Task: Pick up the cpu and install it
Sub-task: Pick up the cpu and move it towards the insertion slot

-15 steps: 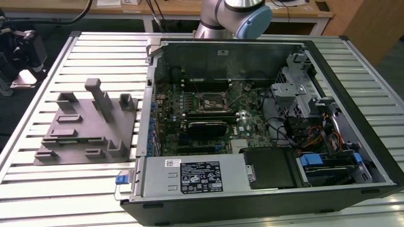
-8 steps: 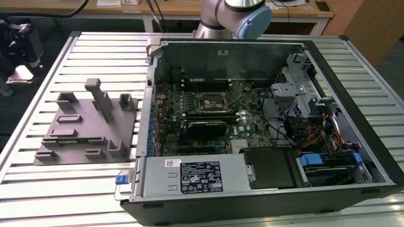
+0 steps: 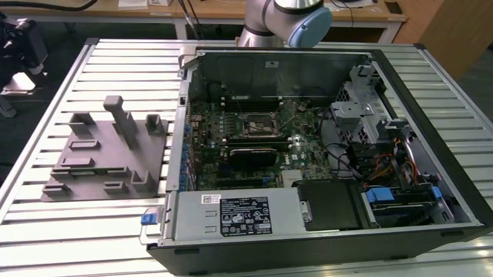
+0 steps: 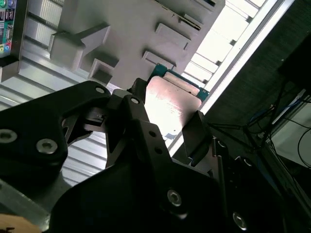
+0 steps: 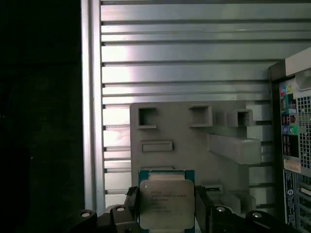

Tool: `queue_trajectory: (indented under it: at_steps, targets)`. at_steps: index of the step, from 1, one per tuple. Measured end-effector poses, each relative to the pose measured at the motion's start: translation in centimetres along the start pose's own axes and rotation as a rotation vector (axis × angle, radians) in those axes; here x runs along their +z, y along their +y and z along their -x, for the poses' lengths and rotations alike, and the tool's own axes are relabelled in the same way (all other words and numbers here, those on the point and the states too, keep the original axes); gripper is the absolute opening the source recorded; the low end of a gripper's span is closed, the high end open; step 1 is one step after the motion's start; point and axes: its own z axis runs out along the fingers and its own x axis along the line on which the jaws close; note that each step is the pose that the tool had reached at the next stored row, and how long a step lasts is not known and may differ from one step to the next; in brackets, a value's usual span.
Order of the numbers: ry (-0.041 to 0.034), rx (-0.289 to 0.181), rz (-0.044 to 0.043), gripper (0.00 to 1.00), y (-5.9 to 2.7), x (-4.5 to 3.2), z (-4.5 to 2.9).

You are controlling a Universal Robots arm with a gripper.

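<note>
The ribbed metal desk (image 3: 115, 57) is carrying everything, and its slats are giving the parts a flat, level base. On it the computer case (image 3: 454, 190) is lying on its side with the cover off, so its inside is facing up and can be reached from above. The arm (image 3: 289, 20) is rising behind the case's far wall in the exterior view.

The motherboard (image 3: 231, 133) is lying flat on the floor of the case. The black-framed socket (image 3: 260, 122) is sitting near the board's middle, well apart from the chip.

The grey fixture plate (image 3: 85, 167) is resting on the desk beside the case, at the exterior view's left. Its raised blocks and shallow recesses are probably serving to keep parts in known spots for pickup.

In both wrist views the hand (image 5: 166, 206) is hanging over this plate (image 5: 184, 141), with the case's rear panel (image 5: 291, 145) showing beside it. The hand is pinching the cpu (image 5: 166, 196) between its two dark fingers (image 5: 201, 204), one on each opposite edge. This is keeping the silvery lid turned toward the first wrist camera, and it is likely sparing the underside from contact.

In the second wrist view the cpu (image 4: 172, 104) is sitting between the jaws at the plate's (image 4: 131, 29) outer edge. It is not resting in a recess but hanging well clear of the plate. So the pickup is done and installing is not yet done.
</note>
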Motion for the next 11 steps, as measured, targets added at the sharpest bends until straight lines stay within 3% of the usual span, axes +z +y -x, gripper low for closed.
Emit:
queue_trajectory:
  at_steps: [8,11]
  targets:
    - [-0.0008,0.0,0.0,0.54,0.06,-1.52,0.04]
    - [-0.0012,0.0,0.0002,0.54,0.06,-1.63,0.05]
